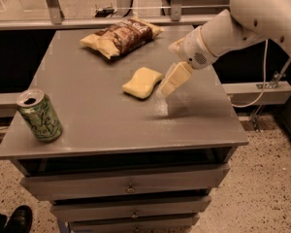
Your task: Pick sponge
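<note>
Grey bench [97, 130] carries a crinkled yellow-and-brown chip bag [121, 35], a green drink can [39, 115] (front corner) and, mid-bench, the pale-yellow wavy foam sponge [142, 82], claw [166, 91] just beside it, wide open.

Slants down from the upper right as a thick white arm [262, 8], running through a paler forearm [223, 30] to a rounded wrist [196, 52] with a small dark speckled patch, up and to the right of the claw [172, 81]. Carries the pale-yellow claw tilted, tip pointing down and to the left, the lowest part of the whole arm. Hangs low over the right half of the grey bench [87, 110] beneath the claw; not touching it.
</note>
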Tool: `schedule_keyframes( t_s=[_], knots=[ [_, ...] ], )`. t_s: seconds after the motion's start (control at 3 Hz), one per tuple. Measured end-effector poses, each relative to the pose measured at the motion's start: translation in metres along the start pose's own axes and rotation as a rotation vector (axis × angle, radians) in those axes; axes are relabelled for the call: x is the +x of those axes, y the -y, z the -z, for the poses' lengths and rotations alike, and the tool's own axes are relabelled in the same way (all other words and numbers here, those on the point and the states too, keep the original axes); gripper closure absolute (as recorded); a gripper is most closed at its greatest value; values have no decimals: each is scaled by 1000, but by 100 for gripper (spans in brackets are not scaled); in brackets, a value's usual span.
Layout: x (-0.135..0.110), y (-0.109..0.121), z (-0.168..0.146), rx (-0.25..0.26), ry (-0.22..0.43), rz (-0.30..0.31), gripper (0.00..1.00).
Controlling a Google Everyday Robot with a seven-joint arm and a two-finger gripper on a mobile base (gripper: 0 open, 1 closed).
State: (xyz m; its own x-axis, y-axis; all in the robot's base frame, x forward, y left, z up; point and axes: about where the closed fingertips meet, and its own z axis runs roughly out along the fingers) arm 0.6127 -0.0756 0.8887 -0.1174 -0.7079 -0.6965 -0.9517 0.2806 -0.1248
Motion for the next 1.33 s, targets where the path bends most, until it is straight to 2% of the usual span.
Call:
schedule_keyframes(
  t_s=[0.33, 0.67, 1.0, 1.33],
  knots=[
    [-9, 17, -47, -25, 77, -43, 0],
    [-8, 23, -71, -39, 96, -73, 0],
    [-5, 19, -87, -68, 92, -115, 25],
    [-11, 19, -83, -67, 100, -121, 48]
  ],
)
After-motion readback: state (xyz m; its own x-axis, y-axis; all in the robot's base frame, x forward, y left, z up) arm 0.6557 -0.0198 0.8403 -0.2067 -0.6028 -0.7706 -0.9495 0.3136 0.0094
